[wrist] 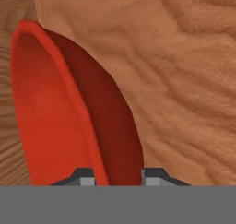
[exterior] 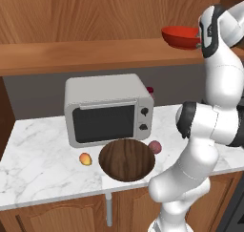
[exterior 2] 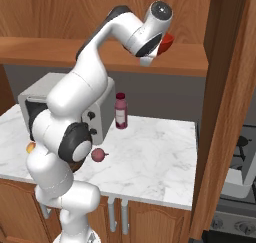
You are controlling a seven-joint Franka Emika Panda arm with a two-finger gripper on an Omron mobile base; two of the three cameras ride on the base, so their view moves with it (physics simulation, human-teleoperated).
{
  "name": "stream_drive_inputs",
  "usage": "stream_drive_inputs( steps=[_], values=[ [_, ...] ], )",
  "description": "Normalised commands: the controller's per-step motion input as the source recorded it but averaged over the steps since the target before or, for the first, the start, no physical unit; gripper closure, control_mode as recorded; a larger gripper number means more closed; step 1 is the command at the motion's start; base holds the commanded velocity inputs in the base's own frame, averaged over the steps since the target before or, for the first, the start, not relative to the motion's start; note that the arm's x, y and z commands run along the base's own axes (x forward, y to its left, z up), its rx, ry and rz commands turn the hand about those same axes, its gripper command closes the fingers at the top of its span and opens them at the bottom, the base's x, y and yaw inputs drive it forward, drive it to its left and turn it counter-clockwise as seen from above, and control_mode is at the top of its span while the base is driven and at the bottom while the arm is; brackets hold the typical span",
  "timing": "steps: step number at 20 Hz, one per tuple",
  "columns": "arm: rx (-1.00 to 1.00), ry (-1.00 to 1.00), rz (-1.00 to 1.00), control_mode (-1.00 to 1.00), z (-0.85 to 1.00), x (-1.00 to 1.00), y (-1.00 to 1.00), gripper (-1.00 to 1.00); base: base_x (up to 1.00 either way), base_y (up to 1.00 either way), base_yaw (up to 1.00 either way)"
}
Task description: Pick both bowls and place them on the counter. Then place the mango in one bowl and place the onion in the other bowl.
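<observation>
My gripper is up at the wooden shelf, shut on the rim of the glossy red bowl; its wall sits between my two fingertips. Whether the bowl's base still touches the shelf I cannot tell. The dark brown wood-grained bowl rests on the white marble counter in front of the microwave. The orange-yellow mango lies just left of that bowl, the purplish-red onion just right of it. Both fruits are outside the bowls.
A grey microwave stands at the back of the counter, with a dark red bottle beside its right side. The brown shelf runs above them. A tall wooden panel and a stove lie to the right.
</observation>
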Motion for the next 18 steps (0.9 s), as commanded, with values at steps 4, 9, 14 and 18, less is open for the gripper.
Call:
stream_drive_inputs(
  steps=[4, 9, 14, 18],
  values=[
    [0.0, 0.0, 0.08, -1.0, -0.04, -0.37, -0.07, 1.0, 0.0, 0.0, 0.0],
    [0.0, 0.0, 0.06, -1.0, 0.0, -0.52, -0.05, 1.0, 0.0, 0.0, 0.0],
    [0.0, -0.01, 0.03, -1.0, 0.0, -0.71, -0.07, 1.0, 0.0, 0.0, 0.0],
    [0.0, -0.05, 0.0, -1.0, -0.06, -0.86, -0.01, 1.0, 0.0, 0.0, 0.0]
  ],
)
